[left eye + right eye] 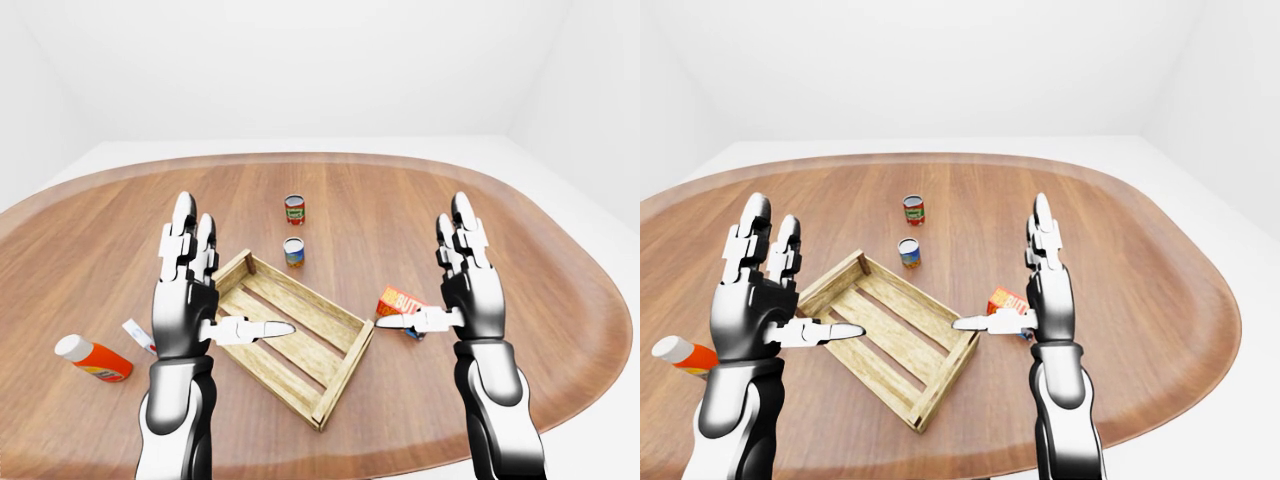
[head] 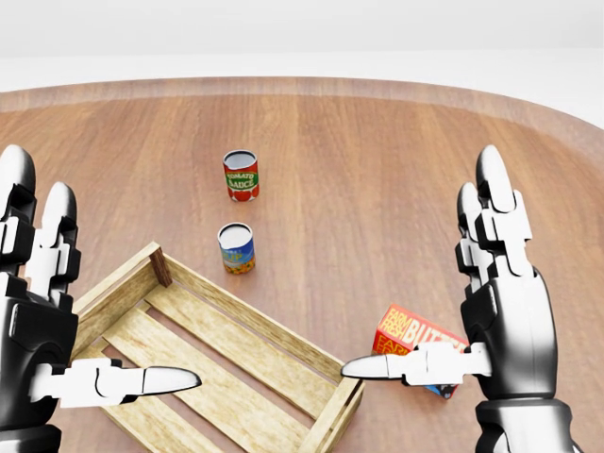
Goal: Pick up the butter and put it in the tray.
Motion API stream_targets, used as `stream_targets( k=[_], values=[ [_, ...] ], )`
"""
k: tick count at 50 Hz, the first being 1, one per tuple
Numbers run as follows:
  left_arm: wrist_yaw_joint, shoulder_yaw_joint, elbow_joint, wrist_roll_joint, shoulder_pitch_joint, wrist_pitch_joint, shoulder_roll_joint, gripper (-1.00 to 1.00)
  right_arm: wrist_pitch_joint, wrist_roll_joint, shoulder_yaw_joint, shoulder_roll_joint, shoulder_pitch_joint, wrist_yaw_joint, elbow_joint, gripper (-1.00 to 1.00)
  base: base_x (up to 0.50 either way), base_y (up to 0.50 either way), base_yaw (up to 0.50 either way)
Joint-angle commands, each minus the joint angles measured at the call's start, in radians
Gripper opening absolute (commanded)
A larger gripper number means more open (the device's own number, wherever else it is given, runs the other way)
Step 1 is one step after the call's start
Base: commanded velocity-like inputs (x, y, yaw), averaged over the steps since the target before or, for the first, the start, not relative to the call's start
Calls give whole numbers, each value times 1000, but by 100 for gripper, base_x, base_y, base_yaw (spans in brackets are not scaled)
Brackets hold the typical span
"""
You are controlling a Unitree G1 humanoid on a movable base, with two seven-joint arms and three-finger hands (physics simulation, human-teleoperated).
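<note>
Two hands stand spread and empty. Left-eye view: butter [image 1: 402, 303] lies on the table [image 1: 560, 300], right of the tray [image 1: 300, 340]. Head view: right hand [image 2: 500, 311] hides part of it; lower over it, then close.

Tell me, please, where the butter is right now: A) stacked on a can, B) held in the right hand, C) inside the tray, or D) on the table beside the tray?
D: the butter lies on the table just off the tray, partly hidden behind the open right hand, whose fingers are spread and not closed round it.
</note>
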State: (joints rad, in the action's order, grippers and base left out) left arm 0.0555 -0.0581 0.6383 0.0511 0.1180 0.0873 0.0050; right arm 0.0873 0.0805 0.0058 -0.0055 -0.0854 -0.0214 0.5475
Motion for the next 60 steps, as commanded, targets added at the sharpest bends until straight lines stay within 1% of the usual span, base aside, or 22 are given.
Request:
stream_targets(
  k=[1,15,24,29,32,33,36,40,43,44,47,49,51,55,60],
  values=[
    [1,-5,4,3,3,0,0,100,0,6,2,-1,-6,-5,-2,100,0,0,0],
    [0,-1,1,0,2,0,0,100,0,20,-15,-6,-2,-10,-7,100,0,0,0],
    [1,3,3,-2,6,0,-1,100,0,77,-13,-16,-7,-40,54,100,0,0,0],
    [3,4,-2,-5,9,0,0,100,0,198,-42,-39,-8,-67,135,100,0,0,0],
    [4,4,0,-4,9,0,-1,100,0,236,-65,-43,-14,-105,162,100,0,0,0],
    [4,3,2,-4,10,0,-1,100,0,284,-66,-62,-18,-133,186,100,0,0,0],
    [3,3,8,-4,11,0,-1,100,0,414,-71,-80,-25,-198,206,100,0,0,0],
    [4,3,11,-3,11,0,-1,100,0,535,-92,-78,-27,-278,200,100,0,0,0],
    [4,1,9,-3,10,0,-1,100,0,598,-107,-88,-8,-330,133,100,0,0,0],
    [4,1,9,-3,10,0,-1,100,0,604,-110,-82,-6,-336,130,100,0,0,0],
    [5,3,12,-3,11,0,-1,100,0,611,-130,-89,32,-337,28,100,0,0,0],
    [5,2,13,-3,10,0,-1,100,0,632,-128,-98,49,-331,-33,100,0,0,0],
    [5,0,19,-1,9,0,0,100,0,658,-105,-114,68,-334,-123,100,0,0,0],
    [6,-2,27,2,8,0,0,100,0,684,-87,-115,112,-327,-239,100,0,0,0],
    [7,-6,29,4,7,0,0,100,0,694,-84,-120,151,-320,-315,100,0,0,0]
  ],
)
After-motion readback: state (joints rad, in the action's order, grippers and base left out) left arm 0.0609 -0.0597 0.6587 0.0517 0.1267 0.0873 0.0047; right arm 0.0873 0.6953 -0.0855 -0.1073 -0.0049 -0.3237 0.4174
